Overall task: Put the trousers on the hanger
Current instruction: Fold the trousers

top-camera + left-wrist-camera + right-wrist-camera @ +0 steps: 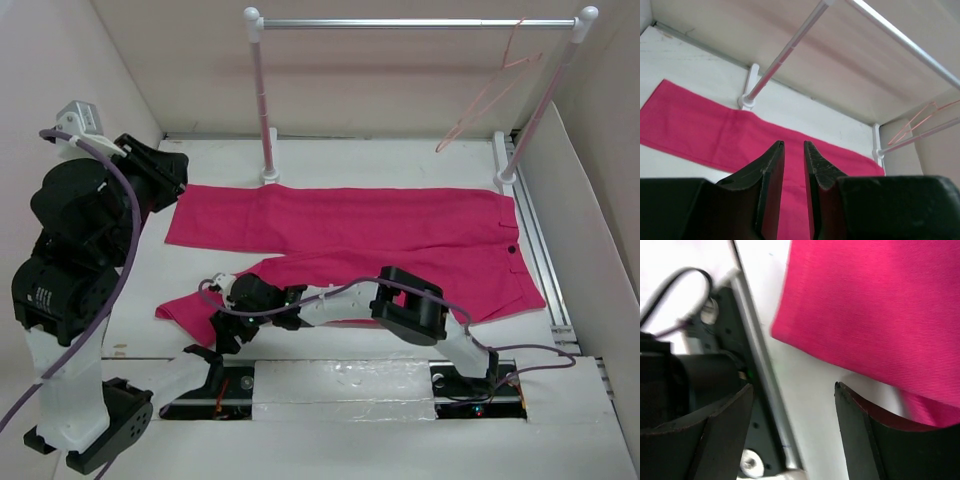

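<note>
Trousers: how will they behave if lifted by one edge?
Likely floppy: the trousers lie flat on the table, legs splayed, so they should drape and sag. They span most of the table, so one pinch would probably leave most dragging. The weave looks matte; slipping seems unlikely.

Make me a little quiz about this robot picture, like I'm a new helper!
1. True or false: the trousers already hang on the hanger.
2. Where is the hanger? A: hooked on the rail. B: lying on the trousers. C: in a box.
3. Is the right gripper open or shut?

Key:
1. False, they lie flat.
2. A
3. Open, with nothing held.
</note>
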Robot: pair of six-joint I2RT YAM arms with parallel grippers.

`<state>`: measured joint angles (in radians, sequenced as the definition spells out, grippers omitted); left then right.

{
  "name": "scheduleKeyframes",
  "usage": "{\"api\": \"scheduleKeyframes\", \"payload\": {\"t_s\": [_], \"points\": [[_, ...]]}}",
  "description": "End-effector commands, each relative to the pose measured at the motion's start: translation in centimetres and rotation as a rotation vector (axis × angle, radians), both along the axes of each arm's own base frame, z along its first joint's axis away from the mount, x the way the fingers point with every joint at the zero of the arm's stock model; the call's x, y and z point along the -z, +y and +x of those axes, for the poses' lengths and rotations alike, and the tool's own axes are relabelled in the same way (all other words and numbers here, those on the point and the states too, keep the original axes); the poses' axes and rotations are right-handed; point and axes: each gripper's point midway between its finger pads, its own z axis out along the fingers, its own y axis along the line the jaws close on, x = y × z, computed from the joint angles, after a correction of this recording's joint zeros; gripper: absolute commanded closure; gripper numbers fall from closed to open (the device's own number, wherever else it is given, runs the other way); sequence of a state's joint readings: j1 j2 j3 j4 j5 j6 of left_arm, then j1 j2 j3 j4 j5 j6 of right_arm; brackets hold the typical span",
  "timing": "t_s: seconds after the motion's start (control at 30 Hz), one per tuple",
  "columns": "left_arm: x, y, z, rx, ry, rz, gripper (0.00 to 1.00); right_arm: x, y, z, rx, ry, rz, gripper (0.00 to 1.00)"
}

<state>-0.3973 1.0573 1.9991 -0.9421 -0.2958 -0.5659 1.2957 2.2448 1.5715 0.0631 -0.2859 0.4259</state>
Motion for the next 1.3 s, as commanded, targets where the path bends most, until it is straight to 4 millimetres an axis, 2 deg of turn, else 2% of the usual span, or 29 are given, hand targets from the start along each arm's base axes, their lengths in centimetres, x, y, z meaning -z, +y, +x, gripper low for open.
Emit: {"api": "scheduleKeyframes", "payload": {"t_s": [0.0, 0.03, 0.17, 0.2, 0.27, 0.37, 0.43, 0.47, 0.6, 0.67, 0.7, 0.83, 0.9, 1.0, 1.03, 1.1, 1.17, 1.23, 1.27], "points": [[1.7, -0.5, 1.0, 0.015, 0.043, 0.039, 0.81, -2.6, 2.1, -0.9, 0.064, 0.134, 0.099, 0.29], [2.0, -0.6, 1.0, 0.020, 0.047, 0.043, 0.81, -2.1, 2.0, -1.0, 0.082, 0.159, 0.092, 0.28], [3.1, -1.3, 1.5, 0.045, 0.069, 0.045, 0.81, -2.1, 2.7, -0.9, 0.160, 0.262, 0.142, 0.28], [3.6, -1.6, 1.7, 0.057, 0.079, 0.047, 0.81, -2.0, 2.9, -0.6, 0.225, 0.321, 0.145, 0.30], [3.8, -1.8, 1.8, 0.064, 0.077, 0.043, 0.81, -1.7, 2.8, -0.1, 0.268, 0.326, 0.147, 0.31], [4.3, -2.7, 1.9, 0.102, 0.073, 0.025, 0.81, -1.4, 3.5, -0.4, 0.342, 0.372, 0.154, 0.44], [4.4, -2.8, 1.7, 0.116, 0.072, 0.025, 0.81, -1.1, 4.0, -0.2, 0.372, 0.397, 0.151, 0.47], [4.6, -2.7, 1.7, 0.114, 0.077, 0.032, 0.81, -1.0, 4.5, -0.2, 0.390, 0.389, 0.152, 0.51], [4.4, -2.2, 1.4, 0.098, 0.067, 0.049, 0.81, -1.4, 4.7, 1.2, 0.456, 0.358, 0.167, 0.58], [4.2, -1.9, 1.3, 0.085, 0.059, 0.052, 0.81, -1.3, 4.6, 1.7, 0.487, 0.342, 0.159, 0.54], [4.2, -1.7, 1.2, 0.079, 0.053, 0.049, 0.82, -0.9, 4.7, 2.5, 0.501, 0.350, 0.166, 0.46], [5.2, -2.1, 1.3, 0.094, 0.073, 0.052, 0.82, -0.6, 4.8, 3.9, 0.554, 0.344, 0.166, 0.43], [5.4, -2.1, 1.2, 0.098, 0.076, 0.053, 0.82, -0.5, 5.0, 4.2, 0.566, 0.342, 0.164, 0.55], [5.6, -2.0, 1.1, 0.091, 0.077, 0.063, 0.82, -0.2, 5.1, 4.7, 0.580, 0.352, 0.165, 0.91], [5.5, -2.0, 0.9, 0.091, 0.076, 0.067, 0.82, -0.1, 5.1, 4.9, 0.588, 0.348, 0.166, 0.97], [5.3, -1.7, 0.8, 0.080, 0.070, 0.074, 0.82, -0.9, 5.2, 4.9, 0.581, 0.349, 0.187, 1.00], [5.2, -0.9, 0.7, 0.041, 0.068, 0.082, 0.82, -2.7, 5.4, 4.9, 0.553, 0.320, 0.221, 1.00], [5.2, -0.4, 0.5, 0.016, 0.066, 0.091, 0.82, -4.6, 5.5, 6.0, 0.528, 0.297, 0.251, 1.00], [5.3, 0.3, 0.5, -0.016, 0.070, 0.104, 0.82, -6.0, 6.0, 5.5, 0.476, 0.286, 0.271, 1.00]]}}
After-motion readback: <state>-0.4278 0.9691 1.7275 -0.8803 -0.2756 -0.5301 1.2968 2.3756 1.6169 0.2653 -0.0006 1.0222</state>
